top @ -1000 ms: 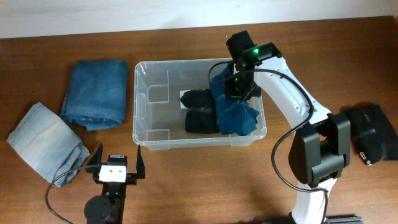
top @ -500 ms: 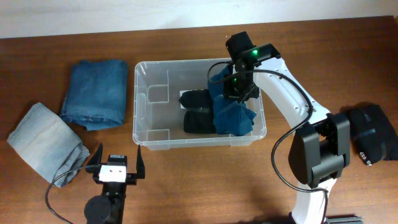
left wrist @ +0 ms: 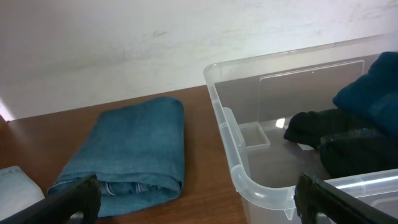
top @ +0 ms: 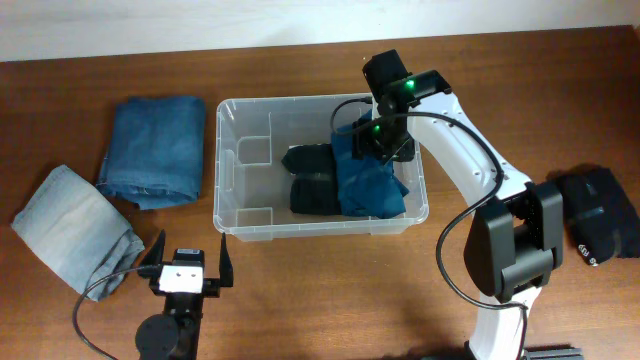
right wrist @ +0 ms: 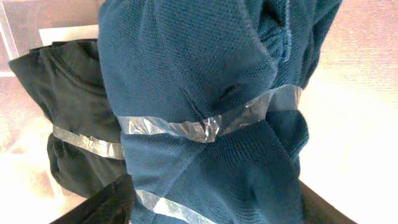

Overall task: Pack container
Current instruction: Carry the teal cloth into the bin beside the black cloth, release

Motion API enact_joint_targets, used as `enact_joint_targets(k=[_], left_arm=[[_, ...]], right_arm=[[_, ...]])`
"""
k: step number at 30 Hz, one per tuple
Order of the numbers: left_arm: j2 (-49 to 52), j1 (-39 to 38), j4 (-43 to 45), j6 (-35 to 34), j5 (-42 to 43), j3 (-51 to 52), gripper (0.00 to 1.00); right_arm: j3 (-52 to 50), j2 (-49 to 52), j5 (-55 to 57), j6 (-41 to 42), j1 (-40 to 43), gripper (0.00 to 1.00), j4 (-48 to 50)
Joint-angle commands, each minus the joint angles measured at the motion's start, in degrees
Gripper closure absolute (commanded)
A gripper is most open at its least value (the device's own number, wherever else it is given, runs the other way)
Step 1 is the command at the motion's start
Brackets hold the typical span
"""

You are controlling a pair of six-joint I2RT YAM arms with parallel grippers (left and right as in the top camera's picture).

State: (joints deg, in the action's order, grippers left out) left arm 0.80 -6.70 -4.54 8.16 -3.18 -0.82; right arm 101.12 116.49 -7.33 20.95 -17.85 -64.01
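Observation:
The container (top: 219, 170) is a clear bin at the table's centre, and its near corner (left wrist: 239, 168) shows in the left wrist view. Inside it lie a black taped garment bundle (top: 312, 180) (right wrist: 68, 99) and, on its right, a dark teal taped bundle (top: 368, 188) (right wrist: 199, 93). My right gripper (top: 383, 140) (right wrist: 211, 208) hangs over the teal bundle's far end. It is open, with the cloth lying loose between its spread fingers. My left gripper (top: 188, 262) (left wrist: 199, 205) stands open and holds nothing, in front of the bin's near left corner.
Folded blue jeans (top: 155, 148) (left wrist: 137, 149) lie left of the bin. A folded light denim piece (top: 72, 228) (left wrist: 11, 180) lies further left and nearer. A black garment (top: 600, 215) rests at the table's right edge beside the right arm's base.
My right gripper has opened. The teal bundle has dropped lower and slightly left, settling in the bin against the black bundle. The left arm has not moved.

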Motion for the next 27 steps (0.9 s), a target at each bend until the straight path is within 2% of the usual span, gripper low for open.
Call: enact_joint_targets(k=[1,3,8,9,11,12,13,27], left_arm=[[-0.4,0.0,-0.1,1.0,0.5,0.3,0.00],[-0.4,0.0,-0.1,1.0,0.5,0.3,0.01],[-0.4,0.0,-0.1,1.0,0.5,0.3,0.01],[-0.4,0.0,-0.1,1.0,0.5,0.3,0.00],[-0.4,0.0,-0.1,1.0,0.5,0.3,0.01],[-0.4,0.0,-0.1,1.0,0.5,0.3,0.01],[-0.4,0.0,-0.1,1.0,0.5,0.3,0.01],[-0.4,0.0,-0.1,1.0,0.5,0.3,0.01]], right_arm=[[0.1,-0.9,4.8,-3.9,-0.5,0.25,-0.2],[1.1,-1.9,5.2,-7.1,-0.5,0.23,-0.3],[4.5,-3.5,5.5,-7.3,-0.5,0.24,-3.4],[4.4,-3.5,5.5,-7.3,-0.5,0.28,-4.1],[4.1,-3.4,5.5,-7.5,-0.5,0.43,-4.6],[3.7,-3.3,5.5,-7.5,-0.5,0.57,-4.6],[3.1,-2.9,5.5,-7.5,-0.5,0.66,-4.5],[-12.5,-2.2,5.3,-7.4,-0.9,0.67,7.7]])
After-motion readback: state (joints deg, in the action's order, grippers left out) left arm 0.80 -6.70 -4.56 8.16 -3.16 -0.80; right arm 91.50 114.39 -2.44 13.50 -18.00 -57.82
